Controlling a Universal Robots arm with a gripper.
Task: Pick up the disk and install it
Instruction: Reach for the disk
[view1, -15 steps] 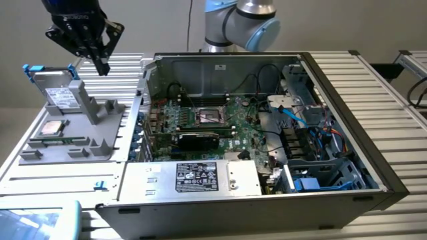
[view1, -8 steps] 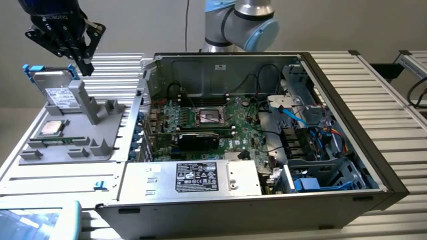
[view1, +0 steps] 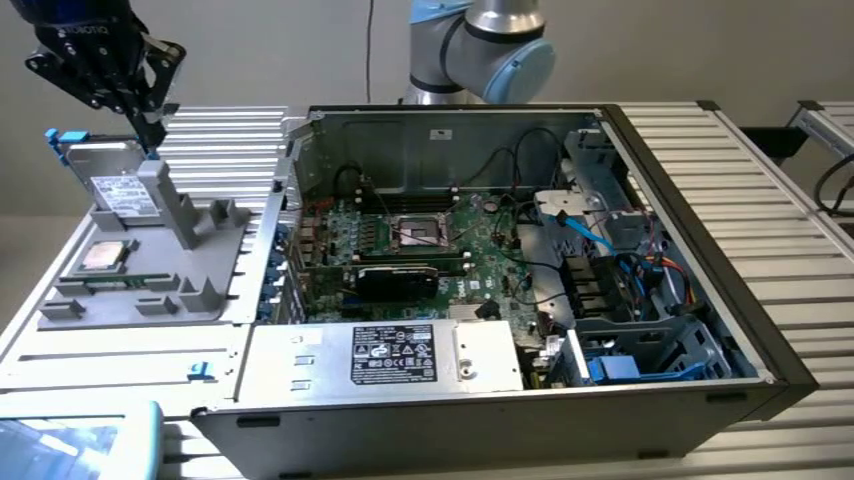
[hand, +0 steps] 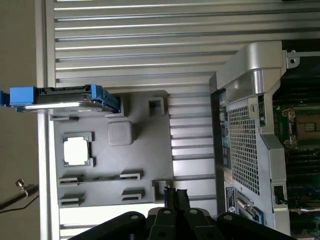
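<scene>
The open computer case lies on its side, so its bays face up for loading. Beside it, on the exterior view's left, a grey fixture keeps the parts in moulded slots. The disk stands propped on edge there in its blue carrier, uninstalled and easy to grasp from above. The gripper hangs just over it, fingers pressed together and empty; whether they touch it is unclear. A CPU chip lies flat nearby.
</scene>
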